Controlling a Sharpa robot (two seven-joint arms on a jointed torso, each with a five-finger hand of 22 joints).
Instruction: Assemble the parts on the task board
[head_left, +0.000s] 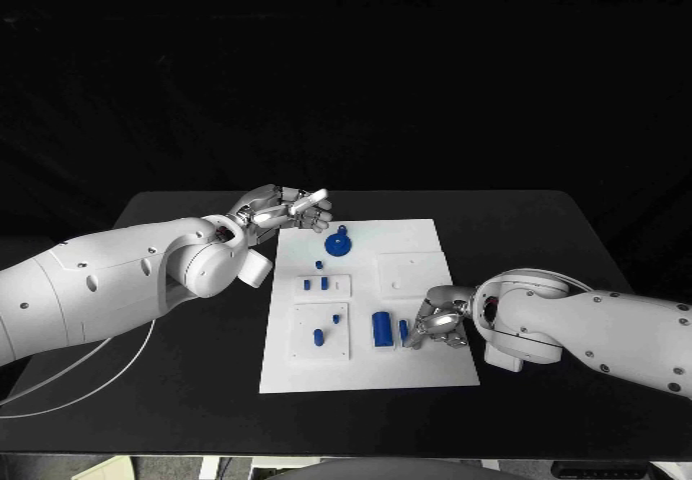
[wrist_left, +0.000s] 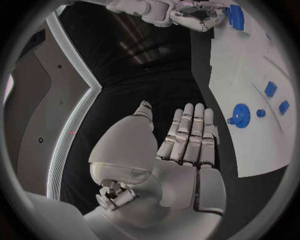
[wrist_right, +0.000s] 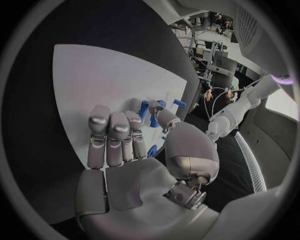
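Over the near right part of the white rectangular task board (head_left: 368, 300), the right hand (head_left: 440, 322) hangs with its silver fingers reaching toward an upright blue block part (head_left: 382, 329). From the head view I cannot tell whether the fingertips touch it; in the right wrist view the fingers (wrist_right: 112, 137) lie curled and together, the thumb set beside small blue pieces (wrist_right: 145, 108), so whether anything is pinched I cannot say either.

At the board's far left corner, the left hand (head_left: 281, 212) floats above the table, fingers extended side by side and holding nothing, as the left wrist view (wrist_left: 187, 145) confirms.

My judgement: the step in hand is the pickup or seating of the blue block, with most parts not yet assembled. The next move calls for a firm pinch across the block's narrow faces, then a straight lift.

That block's long axis runs from the board's near edge toward its far edge. A round blue disc part (head_left: 338, 243) with a small tab lies flat near the far edge, just beside the left hand.
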